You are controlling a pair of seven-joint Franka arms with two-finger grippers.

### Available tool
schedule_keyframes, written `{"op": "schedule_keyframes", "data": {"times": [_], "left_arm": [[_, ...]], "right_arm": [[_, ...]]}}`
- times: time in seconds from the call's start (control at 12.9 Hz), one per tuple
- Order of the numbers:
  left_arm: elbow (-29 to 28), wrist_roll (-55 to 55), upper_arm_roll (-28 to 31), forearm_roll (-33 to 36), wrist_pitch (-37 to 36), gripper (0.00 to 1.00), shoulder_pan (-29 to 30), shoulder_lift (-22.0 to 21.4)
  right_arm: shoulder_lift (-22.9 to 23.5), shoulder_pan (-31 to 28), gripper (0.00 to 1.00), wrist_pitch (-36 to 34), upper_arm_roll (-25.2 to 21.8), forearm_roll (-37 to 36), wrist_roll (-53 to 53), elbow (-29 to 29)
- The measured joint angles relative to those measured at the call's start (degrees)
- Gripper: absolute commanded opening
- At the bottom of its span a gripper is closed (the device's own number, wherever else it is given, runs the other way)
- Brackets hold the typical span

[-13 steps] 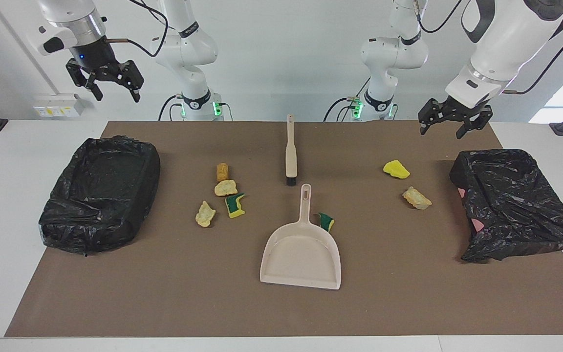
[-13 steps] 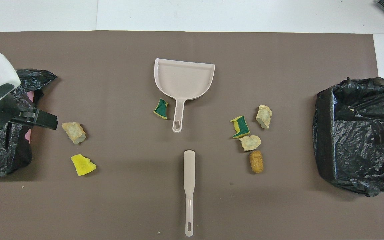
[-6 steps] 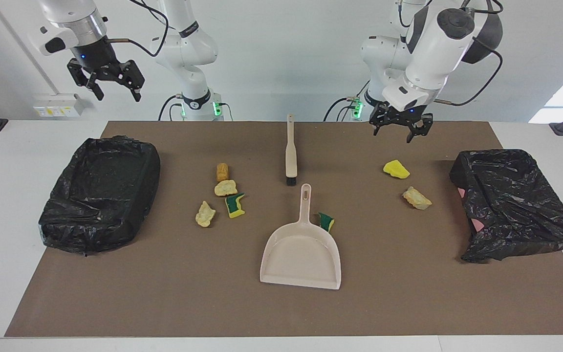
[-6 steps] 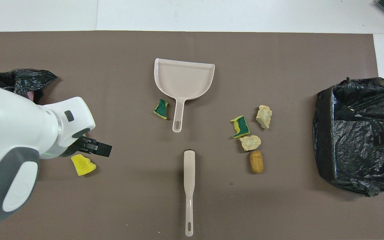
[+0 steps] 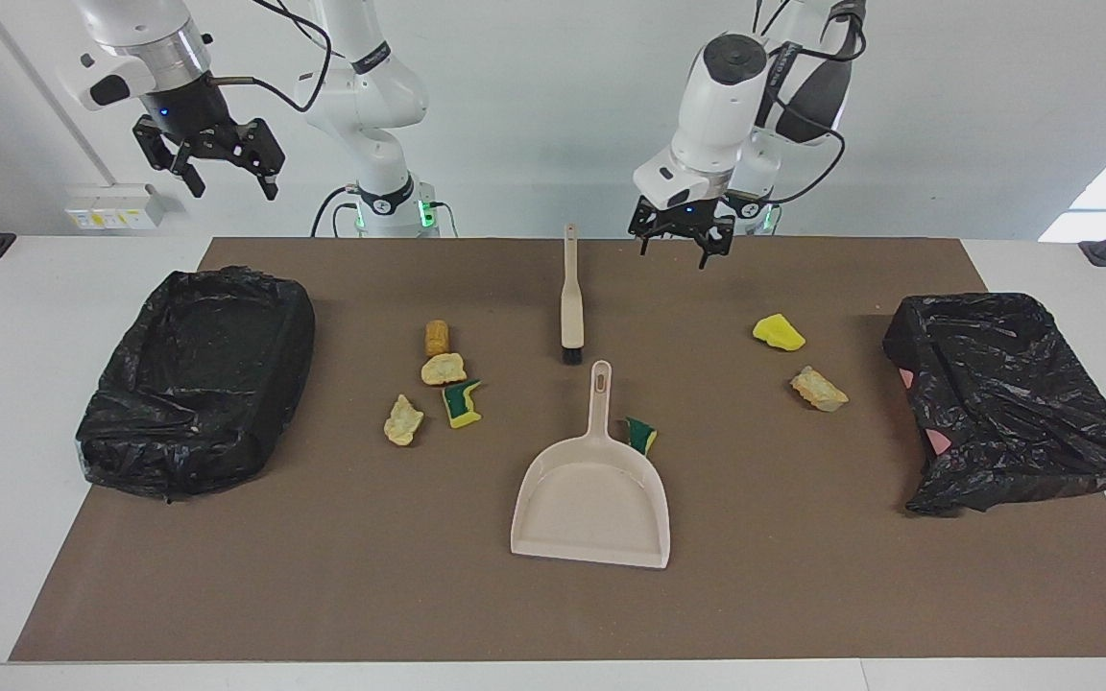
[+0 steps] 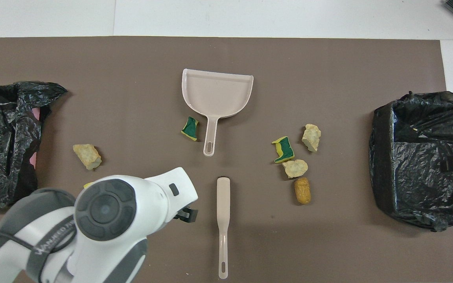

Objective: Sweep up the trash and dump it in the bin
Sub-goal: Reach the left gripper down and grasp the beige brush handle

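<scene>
the left gripper (image 5: 680, 246) is hanging with fingers apart, holding nothing, over the mat beside the brush (image 5: 569, 297). the right gripper (image 5: 215, 165) is waiting high with fingers apart near a black bin (image 5: 198, 379). the trash (image 5: 445, 387) is lying on the mat around the dustpan (image 5: 591, 499).

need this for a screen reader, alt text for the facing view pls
Left pincer hangs open beside the brush handle; right pincer waits open above a black-lined bin. Seven trash scraps surround an empty dustpan.
</scene>
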Motion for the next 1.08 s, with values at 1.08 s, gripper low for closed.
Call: {"op": "schedule_keyframes", "data": {"times": [1.08], "left_arm": [[-9.1,-19.93,0.63,-0.01,21.0,0.71,-20.59,12.08]], "right_arm": [[-0.25,0.0,1.0,0.0,0.0,0.0,0.0,-0.18]]}}
